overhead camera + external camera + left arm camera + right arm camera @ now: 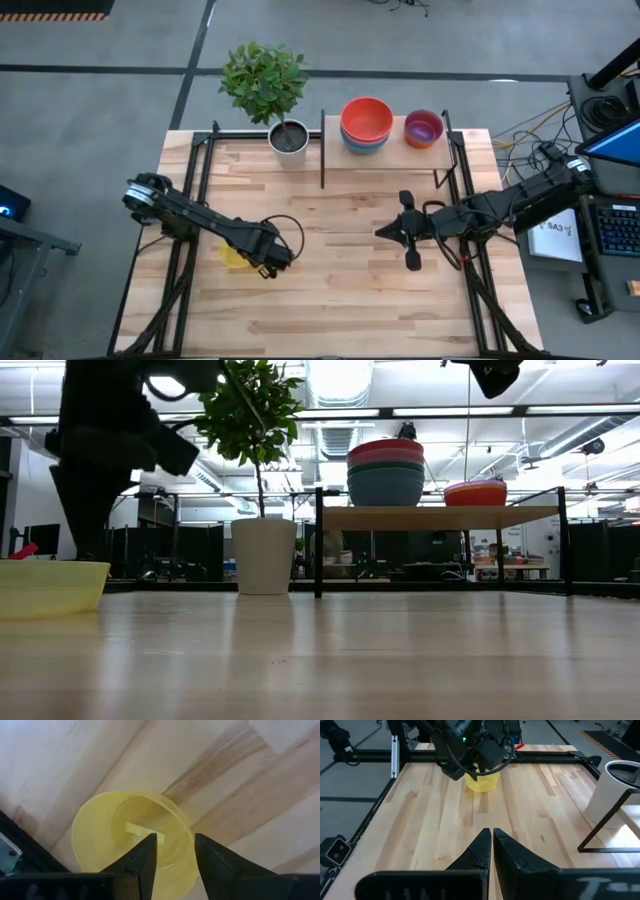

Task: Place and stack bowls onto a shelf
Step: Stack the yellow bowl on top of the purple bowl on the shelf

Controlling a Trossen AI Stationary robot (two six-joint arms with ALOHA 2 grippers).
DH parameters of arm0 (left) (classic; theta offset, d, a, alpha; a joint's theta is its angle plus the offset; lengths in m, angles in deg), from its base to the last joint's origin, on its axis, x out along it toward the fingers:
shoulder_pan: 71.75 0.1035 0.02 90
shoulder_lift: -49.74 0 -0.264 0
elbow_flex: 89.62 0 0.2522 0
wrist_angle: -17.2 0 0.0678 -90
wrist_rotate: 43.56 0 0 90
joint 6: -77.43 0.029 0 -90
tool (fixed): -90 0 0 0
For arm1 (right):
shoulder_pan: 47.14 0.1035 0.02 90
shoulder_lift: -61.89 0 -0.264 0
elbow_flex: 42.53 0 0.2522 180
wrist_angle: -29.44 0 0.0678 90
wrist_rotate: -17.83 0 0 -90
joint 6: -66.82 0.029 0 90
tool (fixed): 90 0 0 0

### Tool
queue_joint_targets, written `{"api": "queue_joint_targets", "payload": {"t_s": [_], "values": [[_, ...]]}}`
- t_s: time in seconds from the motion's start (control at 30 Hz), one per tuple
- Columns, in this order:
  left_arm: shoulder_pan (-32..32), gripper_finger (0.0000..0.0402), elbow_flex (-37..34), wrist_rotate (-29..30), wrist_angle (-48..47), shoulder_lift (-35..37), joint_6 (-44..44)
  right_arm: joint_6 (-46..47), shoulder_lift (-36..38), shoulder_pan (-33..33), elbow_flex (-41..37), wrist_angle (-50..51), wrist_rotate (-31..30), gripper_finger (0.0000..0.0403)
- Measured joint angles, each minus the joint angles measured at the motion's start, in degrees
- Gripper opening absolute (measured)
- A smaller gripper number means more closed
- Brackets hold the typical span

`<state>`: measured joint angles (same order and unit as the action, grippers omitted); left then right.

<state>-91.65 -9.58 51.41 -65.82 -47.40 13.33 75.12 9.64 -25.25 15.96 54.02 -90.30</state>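
Observation:
A small yellow bowl (130, 835) sits upright on the tabletop near the left side (233, 257) (50, 587) (482, 781). My left gripper (175, 837) (258, 260) is open above it, pointing down. One finger is over the bowl's inside and the other is outside its rim. The light-wood shelf (395, 152) (440, 517) stands at the far edge. It carries a stack of larger bowls with red on top (366, 120) (386, 470) and a small purple bowl nested in an orange one (423, 128) (478, 492). My right gripper (491, 832) (387, 232) is shut and hangs over the table's middle, holding nothing. My left gripper comes at the yellow bowl from above with its fingers on either side of the rim (190, 832). I cannot tell whether either finger touches the rim. The bowl stands on its base on the table.
A white plant pot (288, 137) (263, 555) (615, 795) with a leafy plant stands just left of the shelf. Black frame rails (195, 170) run along the table's left and right sides. Bare planks (330, 300) lie between the arms and toward the near edge.

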Motion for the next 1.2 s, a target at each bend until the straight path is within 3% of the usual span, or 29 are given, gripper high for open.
{"api": "queue_joint_targets", "payload": {"t_s": [0.6,0.7,0.8,0.97,1.2], "values": [[-0.04,0.0070,-8.84,-1.55,13.48,0.37,0.97,2.12,-5.08,0.00,0.00,-0.79,0.02,0.0009],[-0.04,0.0047,-9.36,-1.68,14.46,0.37,3.15,2.85,-5.42,0.00,0.00,-0.85,0.04,0.0009],[-0.45,0.0010,-8.86,-0.24,14.76,0.48,8.68,3.71,-5.72,0.30,-0.04,-0.83,0.04,0.0009],[-2.74,0.0002,-7.07,6.03,19.06,0.78,23.12,4.54,-6.70,0.90,-0.91,-1.33,0.09,0.0009],[-1.77,0.0000,-4.99,6.08,37.59,2.84,48.57,4.74,-13.27,0.85,-0.94,-8.68,0.55,0.0015]]}}
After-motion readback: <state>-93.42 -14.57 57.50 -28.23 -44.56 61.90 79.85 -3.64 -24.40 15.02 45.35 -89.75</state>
